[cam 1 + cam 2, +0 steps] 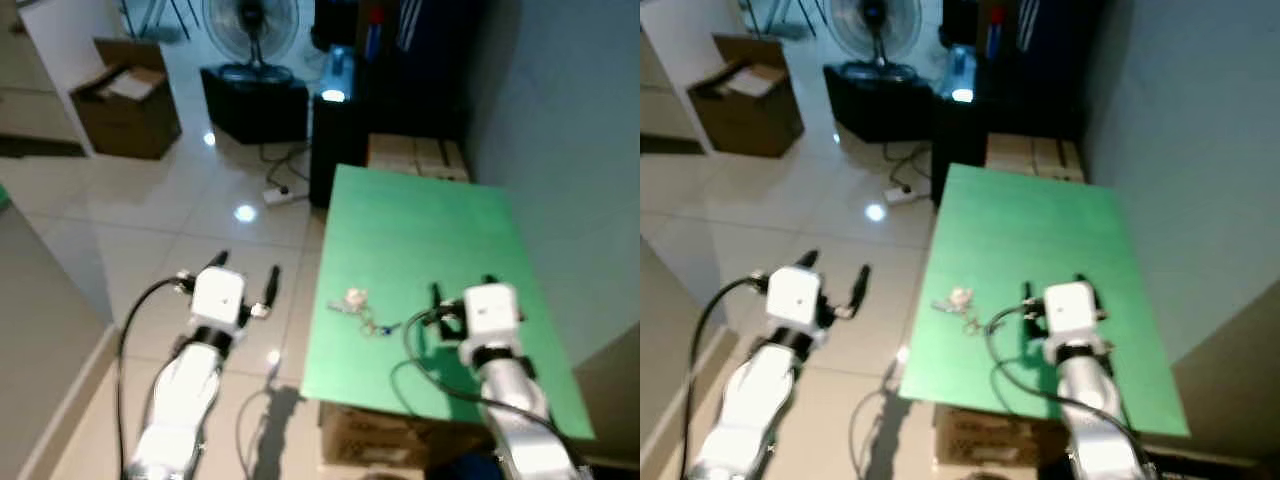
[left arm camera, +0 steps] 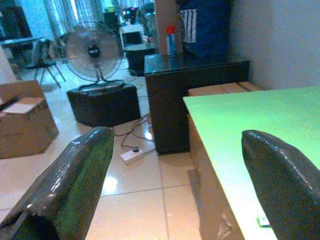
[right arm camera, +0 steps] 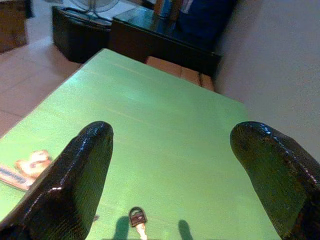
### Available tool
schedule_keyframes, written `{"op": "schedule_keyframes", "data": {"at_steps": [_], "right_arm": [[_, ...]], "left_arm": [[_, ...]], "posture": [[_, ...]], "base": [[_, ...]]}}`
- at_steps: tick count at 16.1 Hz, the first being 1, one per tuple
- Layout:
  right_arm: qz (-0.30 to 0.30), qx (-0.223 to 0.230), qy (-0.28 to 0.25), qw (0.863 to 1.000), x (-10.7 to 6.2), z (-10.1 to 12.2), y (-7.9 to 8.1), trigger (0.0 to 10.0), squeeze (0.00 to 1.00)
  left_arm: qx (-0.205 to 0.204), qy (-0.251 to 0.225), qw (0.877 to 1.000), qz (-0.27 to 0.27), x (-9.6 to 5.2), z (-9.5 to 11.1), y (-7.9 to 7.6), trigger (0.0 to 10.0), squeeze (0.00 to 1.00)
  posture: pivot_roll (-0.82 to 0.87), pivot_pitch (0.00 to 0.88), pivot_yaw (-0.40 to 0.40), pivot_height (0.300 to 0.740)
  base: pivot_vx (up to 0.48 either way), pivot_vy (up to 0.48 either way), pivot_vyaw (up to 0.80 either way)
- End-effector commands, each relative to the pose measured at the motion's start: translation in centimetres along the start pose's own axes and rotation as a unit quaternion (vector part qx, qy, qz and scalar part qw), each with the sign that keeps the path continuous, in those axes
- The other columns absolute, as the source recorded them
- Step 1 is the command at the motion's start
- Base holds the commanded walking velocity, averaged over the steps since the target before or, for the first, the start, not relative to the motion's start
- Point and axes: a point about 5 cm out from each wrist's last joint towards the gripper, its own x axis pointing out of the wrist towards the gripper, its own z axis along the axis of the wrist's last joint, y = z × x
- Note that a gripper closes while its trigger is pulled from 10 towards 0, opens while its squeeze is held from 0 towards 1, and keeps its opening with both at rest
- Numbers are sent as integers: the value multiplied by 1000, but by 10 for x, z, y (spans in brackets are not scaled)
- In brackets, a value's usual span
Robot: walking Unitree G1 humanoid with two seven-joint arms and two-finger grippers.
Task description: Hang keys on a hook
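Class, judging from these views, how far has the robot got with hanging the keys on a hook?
Nothing looks done: the keys lie on the green table, ungrasped. In hand: the right gripper hovers open over the table just right of them; the left gripper is open over the floor. Left: grasp the keys, find a hook, hang them.

no readable text, labels or numbers
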Motion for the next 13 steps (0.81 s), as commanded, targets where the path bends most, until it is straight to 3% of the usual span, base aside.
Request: {"op": "schedule_keyframes", "data": {"at_steps": [1,4,6,9,13], "right_arm": [[-6,-2,5,1000,0,0,-6,10000,0],[-3,4,7,1000,1,-1,-6,10000,0],[9,19,18,1000,1,-3,-1,10000,0],[17,29,31,999,-1,-7,3,10000,0],[49,9,58,997,-1,-14,11,10000,0]], "left_arm": [[-1,-5,1000,-2,3,3,-4,10000,0],[-13,14,1000,-1,3,0,-5,10000,0],[-11,9,1000,-1,5,1,-3,10000,0],[-4,10,1000,0,5,1,-1,10000,0],[-1,12,1000,-21,6,2,-1,10000,0]], "posture": [[-122,33,-13,740],[-123,29,-12,740],[-126,30,-7,740],[-129,32,2,740],[-132,31,15,740]], "base": [[0,-382,0],[0,-239,0],[0,456,0],[0,0,0],[0,0,0]]}}
